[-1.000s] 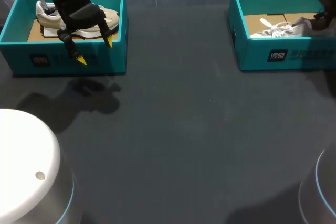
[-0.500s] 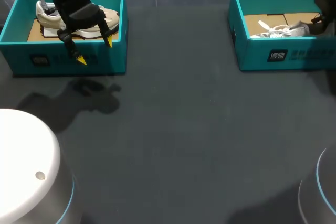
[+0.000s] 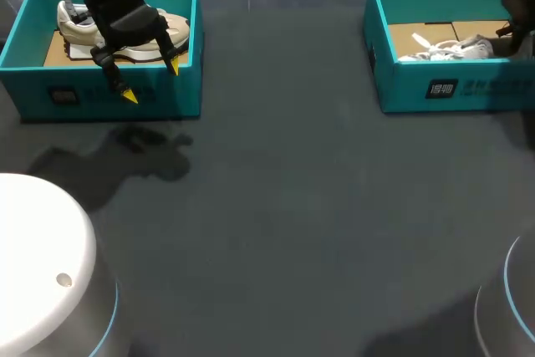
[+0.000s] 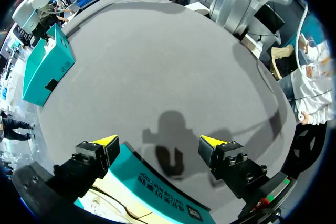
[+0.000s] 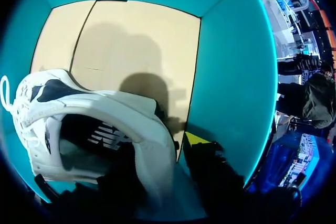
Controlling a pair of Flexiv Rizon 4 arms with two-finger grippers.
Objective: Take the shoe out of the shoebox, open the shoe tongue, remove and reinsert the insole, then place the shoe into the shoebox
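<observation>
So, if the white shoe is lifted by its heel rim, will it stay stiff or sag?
Probably it keeps its shape: the white shoe shows a thick padded collar. Held at the heel, the long toe end would likely tip downward. Its loose laces may dangle and catch the shoebox wall.

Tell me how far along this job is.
Done: removal, tongue, insole out and in, return; white shoe sits in right shoebox, beige shoe in left shoebox. In hand: right end effector at white shoe's heel; left end effector open over left shoebox's front wall. Left: letting go of white shoe, moving right end effector away.
</observation>
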